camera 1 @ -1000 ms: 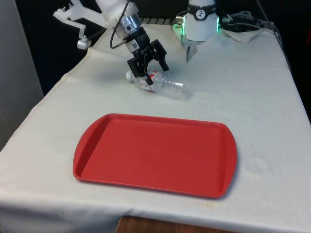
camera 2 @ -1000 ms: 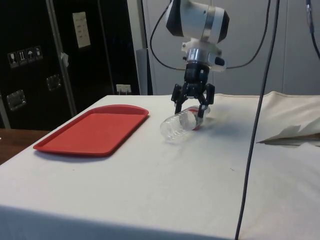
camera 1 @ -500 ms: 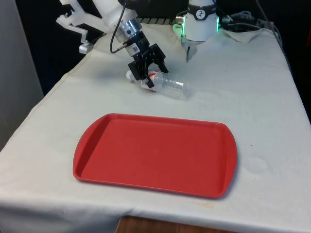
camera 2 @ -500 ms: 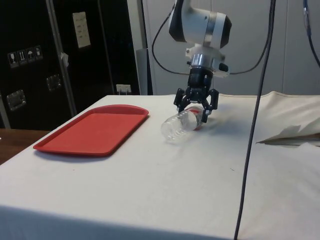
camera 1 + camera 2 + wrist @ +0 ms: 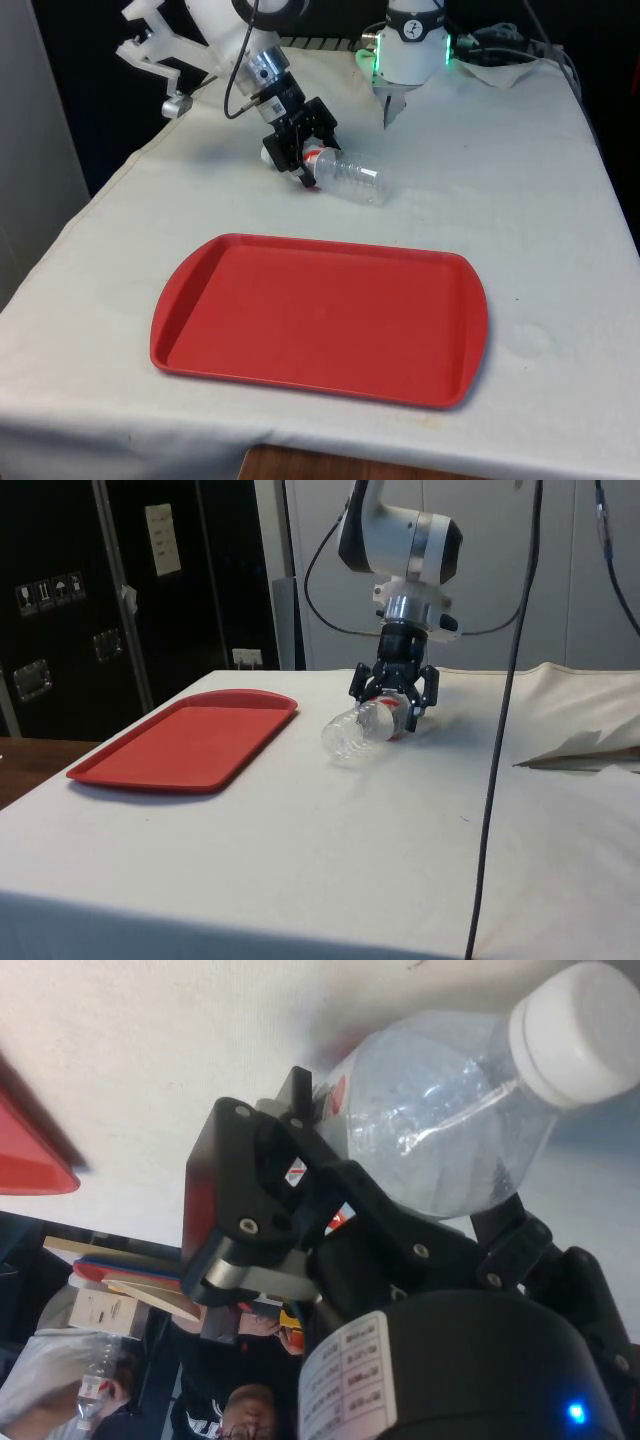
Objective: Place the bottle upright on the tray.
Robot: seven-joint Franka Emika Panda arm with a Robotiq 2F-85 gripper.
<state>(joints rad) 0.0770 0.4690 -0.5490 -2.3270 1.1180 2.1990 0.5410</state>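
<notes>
While tilted low, gripper (image 5: 303, 150) straddles lying bottle (image 5: 345, 177) | fingers spread | tray (image 5: 320, 318) apart.

Probably a lab: cloth-draped table (image 5: 560, 200), dark cabinets (image 5: 110, 600), hanging cables (image 5: 505, 710).

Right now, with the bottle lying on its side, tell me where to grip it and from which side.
Grip the bottle across its upper body near the white cap, coming from above. It lies flat on the cloth, so its round sides are free. The gripper already straddles that end, fingers open.
</notes>
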